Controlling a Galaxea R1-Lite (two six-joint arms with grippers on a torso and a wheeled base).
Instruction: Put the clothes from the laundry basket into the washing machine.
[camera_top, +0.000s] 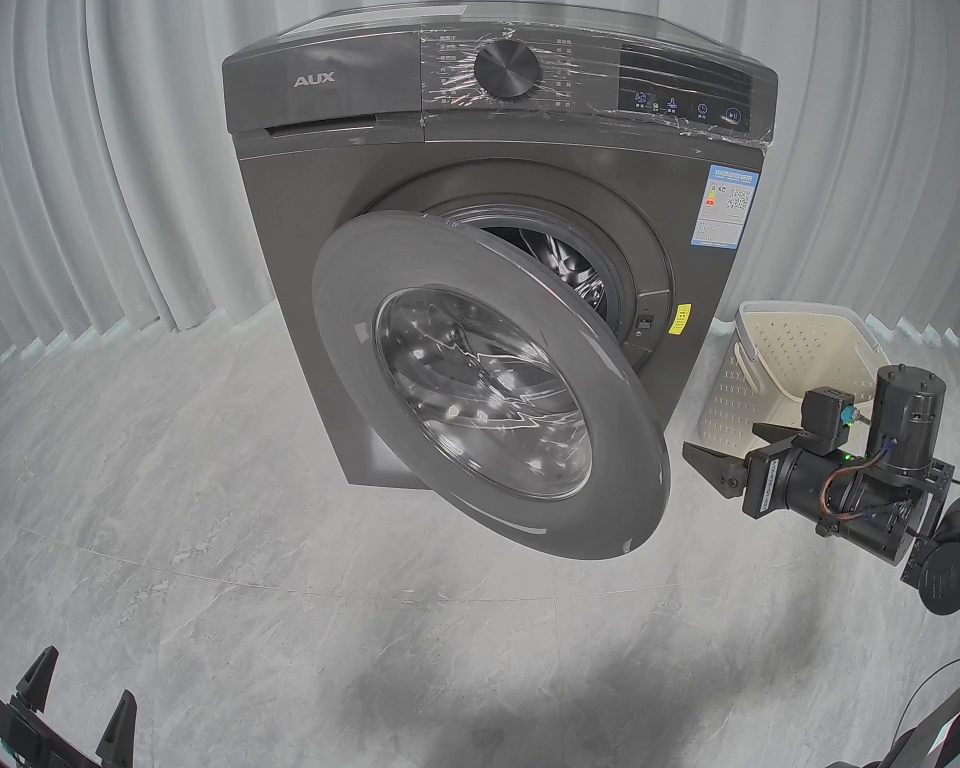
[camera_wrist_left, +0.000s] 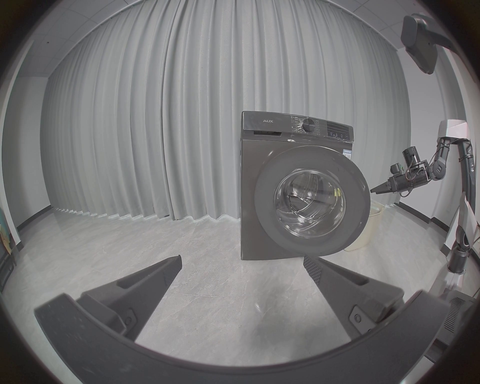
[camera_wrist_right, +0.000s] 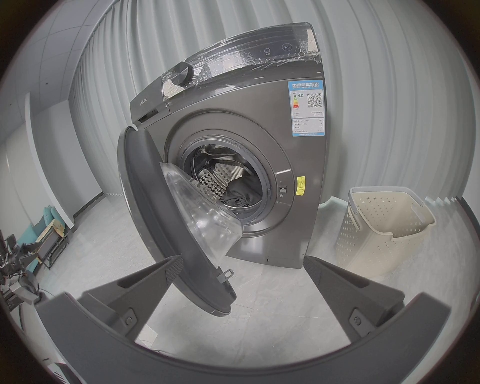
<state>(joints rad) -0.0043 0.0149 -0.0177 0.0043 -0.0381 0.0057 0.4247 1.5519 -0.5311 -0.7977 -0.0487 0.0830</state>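
Clothes lie apart from the left gripper and right gripper, both with jaws spread wide: a dark crumpled heap in the ribbed metal drum of the washing machine, round glass-bowled door open, perforated cream laundry basket just beside it

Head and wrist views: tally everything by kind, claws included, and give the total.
Washing machine: 1
Laundry basket: 1
Dark clothing heap: 1
Claws: 2 (left claw, right claw)
Total: 5
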